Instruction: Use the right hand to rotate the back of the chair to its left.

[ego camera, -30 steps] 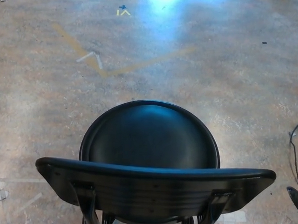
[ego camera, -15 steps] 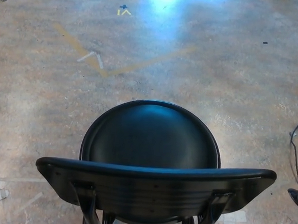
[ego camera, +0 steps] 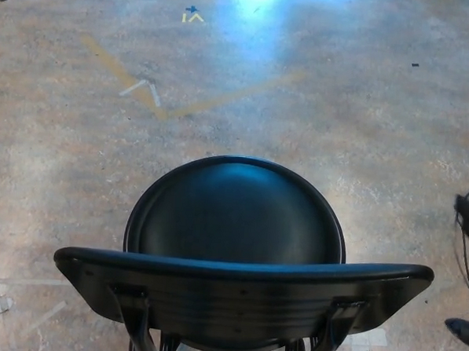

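- A black chair (ego camera: 235,246) stands on the bare concrete floor (ego camera: 340,110), its curved backrest (ego camera: 243,290) nearest the camera and square across the lower frame, the round seat (ego camera: 236,215) beyond it.
- Dark parts of the right hand (ego camera: 468,274) show at the right edge, near the backrest's right end but apart from it; whether its fingers are open or closed cannot be told.
- That position suits a push on the near right end, judged the next step.
- The left hand is out of view.
- Faded tape marks (ego camera: 148,92) lie far left.
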Motion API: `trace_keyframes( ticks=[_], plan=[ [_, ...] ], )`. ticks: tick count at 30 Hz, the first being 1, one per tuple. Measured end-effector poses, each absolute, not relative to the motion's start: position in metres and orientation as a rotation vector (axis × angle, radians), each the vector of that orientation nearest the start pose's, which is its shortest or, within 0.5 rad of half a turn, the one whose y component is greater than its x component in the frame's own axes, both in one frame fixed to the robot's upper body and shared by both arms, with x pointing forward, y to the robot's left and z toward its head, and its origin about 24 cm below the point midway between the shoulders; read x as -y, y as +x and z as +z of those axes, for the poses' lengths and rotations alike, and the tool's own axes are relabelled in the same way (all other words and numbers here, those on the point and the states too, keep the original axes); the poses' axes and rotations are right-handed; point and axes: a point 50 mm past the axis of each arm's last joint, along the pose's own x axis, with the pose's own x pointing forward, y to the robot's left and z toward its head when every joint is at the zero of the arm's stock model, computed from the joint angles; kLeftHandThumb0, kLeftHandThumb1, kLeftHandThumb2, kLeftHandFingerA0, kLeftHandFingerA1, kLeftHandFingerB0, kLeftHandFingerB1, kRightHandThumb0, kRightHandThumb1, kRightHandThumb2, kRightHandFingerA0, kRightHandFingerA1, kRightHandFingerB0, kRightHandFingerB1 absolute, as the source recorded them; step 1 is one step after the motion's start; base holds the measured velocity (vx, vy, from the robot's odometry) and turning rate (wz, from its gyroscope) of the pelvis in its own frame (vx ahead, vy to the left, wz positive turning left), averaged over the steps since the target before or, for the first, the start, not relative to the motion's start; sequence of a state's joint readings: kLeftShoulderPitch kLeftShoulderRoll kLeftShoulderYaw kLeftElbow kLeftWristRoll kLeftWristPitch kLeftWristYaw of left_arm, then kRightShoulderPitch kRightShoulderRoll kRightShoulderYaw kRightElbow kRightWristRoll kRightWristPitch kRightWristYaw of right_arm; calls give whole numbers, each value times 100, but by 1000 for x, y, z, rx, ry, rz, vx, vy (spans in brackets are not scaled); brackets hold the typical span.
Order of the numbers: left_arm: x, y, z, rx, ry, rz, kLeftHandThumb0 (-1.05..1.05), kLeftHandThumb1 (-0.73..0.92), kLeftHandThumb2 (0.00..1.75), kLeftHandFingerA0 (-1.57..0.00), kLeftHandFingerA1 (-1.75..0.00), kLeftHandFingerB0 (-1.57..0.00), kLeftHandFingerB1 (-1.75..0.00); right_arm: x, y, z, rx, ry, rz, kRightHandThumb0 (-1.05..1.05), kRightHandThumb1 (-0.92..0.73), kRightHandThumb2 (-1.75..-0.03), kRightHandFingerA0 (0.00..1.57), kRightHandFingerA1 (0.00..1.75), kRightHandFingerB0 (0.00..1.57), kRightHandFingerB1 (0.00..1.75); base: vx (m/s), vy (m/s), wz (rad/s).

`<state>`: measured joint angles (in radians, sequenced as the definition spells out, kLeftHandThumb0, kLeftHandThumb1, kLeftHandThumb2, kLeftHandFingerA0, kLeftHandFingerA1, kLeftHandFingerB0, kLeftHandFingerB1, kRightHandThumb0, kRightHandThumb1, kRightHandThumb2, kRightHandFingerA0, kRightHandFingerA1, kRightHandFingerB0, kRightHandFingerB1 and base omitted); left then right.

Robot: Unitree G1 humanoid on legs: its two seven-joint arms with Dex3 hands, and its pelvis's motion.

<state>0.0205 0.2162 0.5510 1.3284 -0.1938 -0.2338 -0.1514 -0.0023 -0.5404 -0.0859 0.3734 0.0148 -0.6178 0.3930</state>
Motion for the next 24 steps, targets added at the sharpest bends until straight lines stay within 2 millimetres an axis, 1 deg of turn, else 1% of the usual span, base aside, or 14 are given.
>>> trace_keyframes(
  ticks=[3, 4, 5, 6, 7, 10, 11, 12, 16, 19, 23, 24],
  plan=[
    [-276, 67, -151, -937, -317, 609, -69, 65, 60, -44, -43, -47, -38, 252, 236, 48, 157, -578, 400, -100, -58, -59, 0, 0, 0, 0, 0, 0, 0],
    [-276, 69, -151, -935, -315, 605, -69, 65, 60, -44, -43, -47, -38, 244, 236, 45, 155, -574, 425, -100, -58, -59, 0, 0, 0, 0, 0, 0, 0],
    [-276, 69, -151, -933, -314, 603, -67, 65, 60, -44, -43, -48, -39, 241, 236, 43, 153, -572, 437, -105, -57, -64, 0, 0, 0, 0, 0, 0, 0],
    [-276, 70, -151, -933, -313, 602, -67, 65, 60, -44, -43, -48, -39, 239, 236, 42, 151, -573, 447, -105, -57, -64, 0, 0, 0, 0, 0, 0, 0],
    [-276, 70, -150, -932, -312, 603, -67, 65, 60, -43, -42, -47, -39, 235, 236, 41, 152, -577, 458, -104, -59, -59, 0, 0, 0, 0, 0, 0, 0],
    [-277, 72, -150, -927, -312, 602, -67, 65, 61, -42, -43, -47, -39, 222, 238, 37, 155, -592, 494, -103, -60, -61, 0, 0, 0, 0, 0, 0, 0],
    [-277, 72, -150, -926, -312, 602, -67, 65, 61, -42, -43, -47, -39, 220, 238, 37, 155, -600, 504, -103, -60, -61, 0, 0, 0, 0, 0, 0, 0],
    [-277, 72, -150, -925, -312, 602, -68, 64, 60, -43, -42, -47, -39, 217, 238, 37, 157, -610, 515, -105, -65, -61, 0, 0, 0, 0, 0, 0, 0],
    [-277, 73, -150, -923, -313, 602, -68, 64, 60, -43, -42, -47, -39, 202, 239, 38, 174, -643, 554, -105, -65, -61, 0, 0, 0, 0, 0, 0, 0],
    [-277, 73, -149, -922, -313, 602, -68, 64, 60, -43, -43, -47, -39, 197, 239, 37, 171, -666, 564, -105, -64, -60, 0, 0, 0, 0, 0, 0, 0],
    [-278, 73, -149, -922, -313, 604, -69, 63, 60, -42, -43, -47, -39, 179, 240, 33, 184, -636, 579, -105, -65, -61, 0, 0, 0, 0, 0, 0, 0],
    [-278, 73, -149, -922, -313, 603, -67, 64, 60, -45, -43, -48, -39, 177, 240, 33, 185, -635, 581, -105, -67, -61, 0, 0, 0, 0, 0, 0, 0]
  ],
)
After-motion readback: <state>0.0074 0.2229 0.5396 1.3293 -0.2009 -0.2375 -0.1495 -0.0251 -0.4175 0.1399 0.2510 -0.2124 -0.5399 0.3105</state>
